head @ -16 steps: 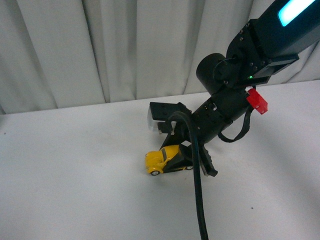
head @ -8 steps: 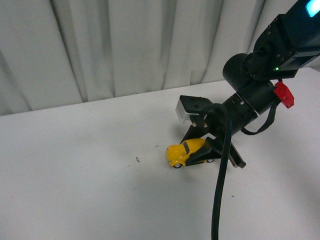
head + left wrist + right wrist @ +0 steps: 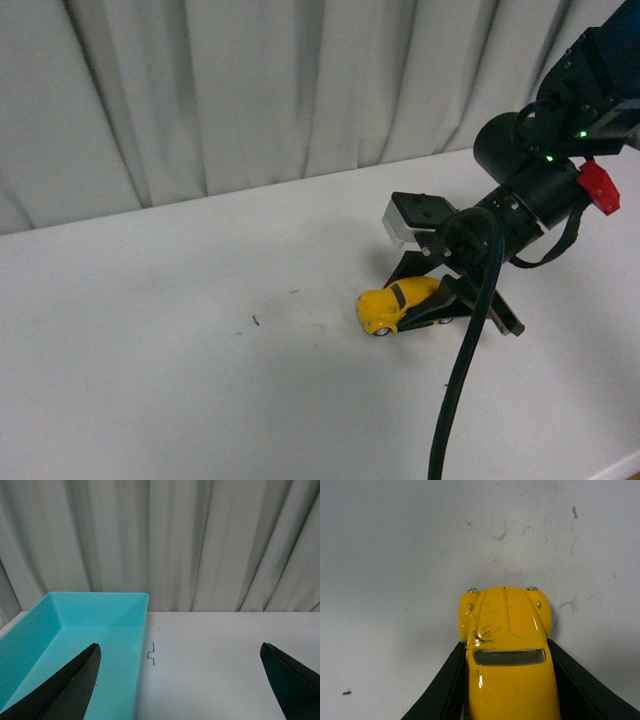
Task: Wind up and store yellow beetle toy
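Observation:
The yellow beetle toy (image 3: 395, 304) sits with its wheels on the white table (image 3: 180, 370), right of centre, nose pointing left. My right gripper (image 3: 425, 300) is shut on the yellow beetle toy, its black fingers (image 3: 455, 305) clamping the rear half. In the right wrist view the toy (image 3: 507, 655) fills the lower middle, hood forward, a black finger (image 3: 440, 690) against each side. My left gripper (image 3: 182, 680) is open and empty above the table, its black fingertips (image 3: 75, 680) far apart. The left arm does not show in the front view.
A turquoise bin (image 3: 65, 640) stands on the table in the left wrist view, beside the left fingertip, empty as far as it shows. A grey curtain (image 3: 250, 90) hangs behind the table. A black cable (image 3: 460, 390) hangs from the right arm toward the front edge.
The right gripper and the toy it holds now show further right in the front view, still low on the table. The curtain folds and table marks have shifted left.

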### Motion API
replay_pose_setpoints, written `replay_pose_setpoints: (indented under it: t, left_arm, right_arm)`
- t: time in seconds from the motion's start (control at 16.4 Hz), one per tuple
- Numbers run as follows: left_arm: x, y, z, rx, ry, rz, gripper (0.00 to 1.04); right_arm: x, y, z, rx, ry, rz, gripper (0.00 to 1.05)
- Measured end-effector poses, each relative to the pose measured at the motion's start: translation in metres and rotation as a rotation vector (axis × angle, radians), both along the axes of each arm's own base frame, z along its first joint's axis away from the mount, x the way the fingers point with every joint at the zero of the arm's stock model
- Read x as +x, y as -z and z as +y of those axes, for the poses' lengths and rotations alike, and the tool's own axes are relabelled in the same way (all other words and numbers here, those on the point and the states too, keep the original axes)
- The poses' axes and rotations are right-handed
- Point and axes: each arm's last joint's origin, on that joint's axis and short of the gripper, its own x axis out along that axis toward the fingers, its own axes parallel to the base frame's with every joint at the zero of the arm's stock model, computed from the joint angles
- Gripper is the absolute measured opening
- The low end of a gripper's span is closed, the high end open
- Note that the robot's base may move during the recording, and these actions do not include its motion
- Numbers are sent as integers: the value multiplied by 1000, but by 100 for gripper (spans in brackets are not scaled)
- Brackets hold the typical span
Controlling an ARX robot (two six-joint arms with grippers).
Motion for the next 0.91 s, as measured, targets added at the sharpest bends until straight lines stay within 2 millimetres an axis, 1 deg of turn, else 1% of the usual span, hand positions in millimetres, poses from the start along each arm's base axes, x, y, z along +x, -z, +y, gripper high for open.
replay_pose_setpoints:
  t: [0.18,0.3,0.37,0.55,0.91]
  left_arm:
    - [0,0,0,0,0,0,98]
    - [0,0,0,0,0,0,98]
    - [0,0,0,0,0,0,98]
    - [0,0,0,0,0,0,98]
    - [0,0,0,0,0,0,98]
  right_arm:
    - [-6,0,-10,1,4,2,42]
    - [-6,-1,-16,4,0,10,42]
    - [-9,5,-19,-6,-2,35,69]
    - [-10,6,-21,-7,2,37,99]
    - [-10,6,-20,-9,2,38,98]
